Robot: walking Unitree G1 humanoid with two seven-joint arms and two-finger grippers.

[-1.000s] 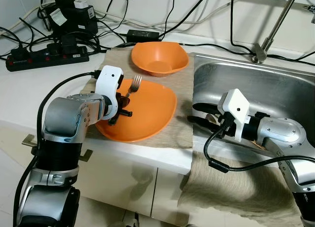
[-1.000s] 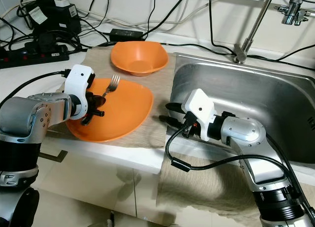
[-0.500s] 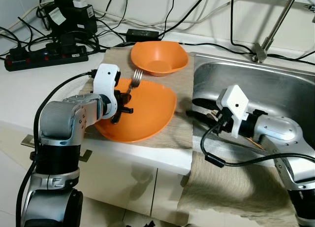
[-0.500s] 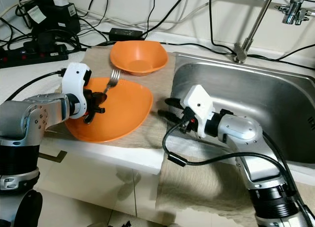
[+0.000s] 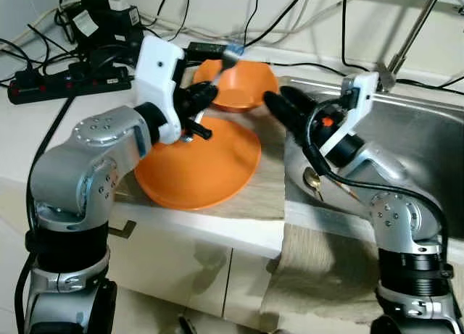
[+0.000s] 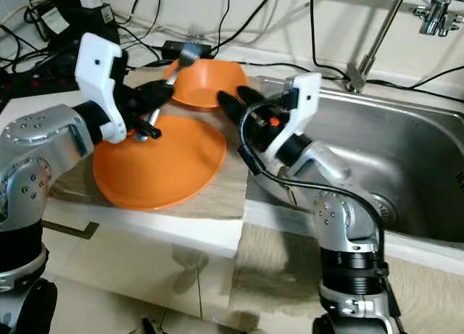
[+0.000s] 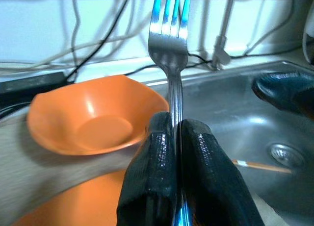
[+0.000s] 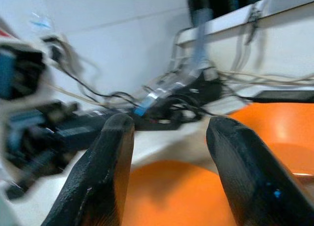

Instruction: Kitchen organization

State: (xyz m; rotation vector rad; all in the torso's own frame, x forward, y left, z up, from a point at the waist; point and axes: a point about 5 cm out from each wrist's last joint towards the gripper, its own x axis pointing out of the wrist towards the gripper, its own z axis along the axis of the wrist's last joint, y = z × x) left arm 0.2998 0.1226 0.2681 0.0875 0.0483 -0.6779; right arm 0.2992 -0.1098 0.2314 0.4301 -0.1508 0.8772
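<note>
- Left wrist view gives the best look at the fork [image 7: 170, 44]: tines pointing away from the arm, handle pinched tight between the two black fingers [image 7: 149, 177], which are closed hard against it from both sides.
- From the head camera, the left gripper [image 5: 197, 96] has the fork up in the air, above the gap between the orange plate [image 5: 210, 167] and the orange bowl [image 5: 243, 84], tines toward the back wall. It isn't touching either dish.
- The right gripper [image 5: 284, 106] is raised too, just beside the fork on the sink side, fingers spread apart with nothing between them. In its own wrist view, the two fingers [image 8: 105, 177] frame the plate and the bowl's edge.
- My read: it looks like a handover is being set up, or else the fork is headed for the sink [image 5: 406, 131]. Can't say which for sure.
- If it's a handover, I'd want the right fingers to close on the bare stretch of handle below the tines, well clear of the left fingertips, and the left to let go only after that grip is firm.
- The fork is thin and shiny, so a sloppy pinch could let it swivel or drop onto the plate.
- A spoon [image 5: 313, 179] already lies in the sink, along with a thin stick-like thing I can't identify.
- Cables and a power strip [image 5: 69, 84] sit behind on the counter [image 5: 43, 142], so keep any swing low and short.
</note>
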